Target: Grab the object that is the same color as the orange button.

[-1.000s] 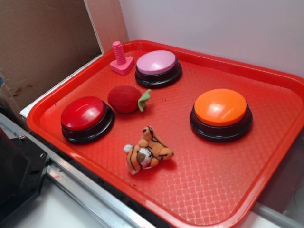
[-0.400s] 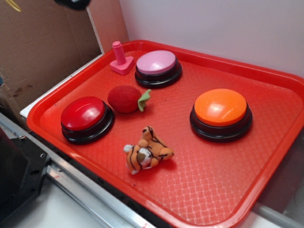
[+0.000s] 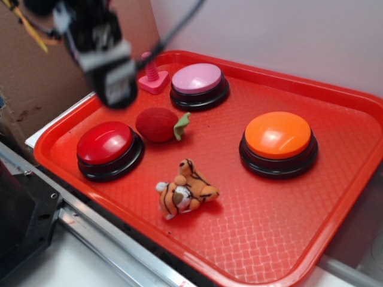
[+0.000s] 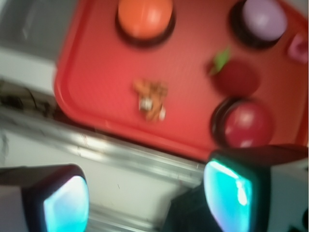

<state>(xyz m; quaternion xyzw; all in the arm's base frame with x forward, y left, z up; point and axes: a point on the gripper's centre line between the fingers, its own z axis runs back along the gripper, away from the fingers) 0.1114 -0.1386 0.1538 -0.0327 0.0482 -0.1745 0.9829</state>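
Observation:
The object, a small orange plush tiger point(image 3: 187, 191) with black stripes, lies on its side near the front of the red tray point(image 3: 257, 233). To its right and further back stands the orange button point(image 3: 278, 136) on its black base. My gripper point(image 3: 116, 95) hangs blurred at the upper left, above the tray's left side and well away from the tiger. In the wrist view the tiger point(image 4: 151, 99) and orange button point(image 4: 145, 14) appear far ahead of the gripper point(image 4: 145, 198), whose cyan pads point(image 4: 67, 203) stand wide apart, open and empty.
On the tray also sit a red button point(image 3: 105, 143), a pink button point(image 3: 197, 79), a red plush fruit point(image 3: 158, 124) with a green leaf and a pink toy screw point(image 3: 152, 75). Cardboard point(image 3: 48, 60) stands at the left; a metal rail point(image 3: 102, 239) runs along the front.
My gripper has come down into view from the top left corner. Nothing on the tray has moved.

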